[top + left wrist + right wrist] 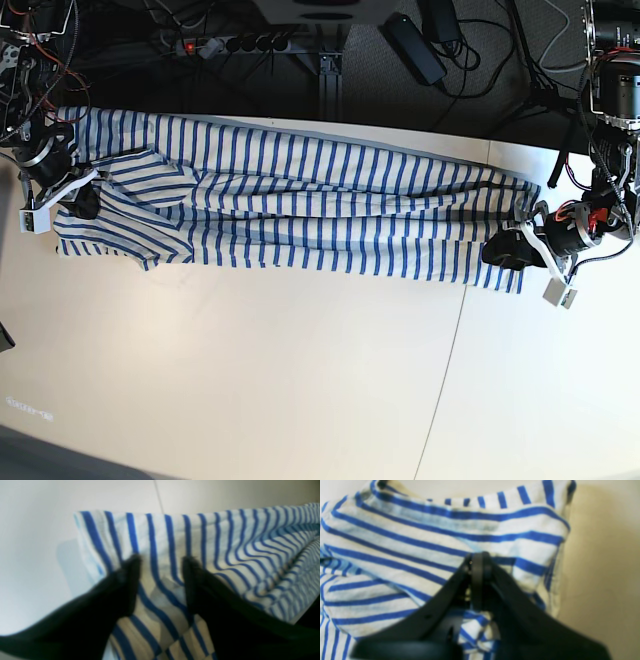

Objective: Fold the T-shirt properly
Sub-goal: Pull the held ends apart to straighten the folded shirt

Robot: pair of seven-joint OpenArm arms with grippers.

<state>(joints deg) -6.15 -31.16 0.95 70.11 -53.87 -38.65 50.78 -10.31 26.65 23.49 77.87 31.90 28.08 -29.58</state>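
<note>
The white T-shirt [300, 215] with blue stripes lies stretched in a long band across the far half of the table, folded lengthwise. My right gripper [82, 205], at the band's left end in the base view, is shut on a bunch of the T-shirt [395, 542]; its fingertips [472, 565] meet on the cloth. My left gripper [502, 250] sits on the band's right end. In the left wrist view its fingers [132, 565] stand apart, with the T-shirt's cloth [225, 535] lying between and under them, near a folded edge.
The white table [300, 380] has a thin seam [445, 380] running front to back right of centre. Behind the table's far edge lie a power strip [230, 42], cables and a black adapter [415, 45].
</note>
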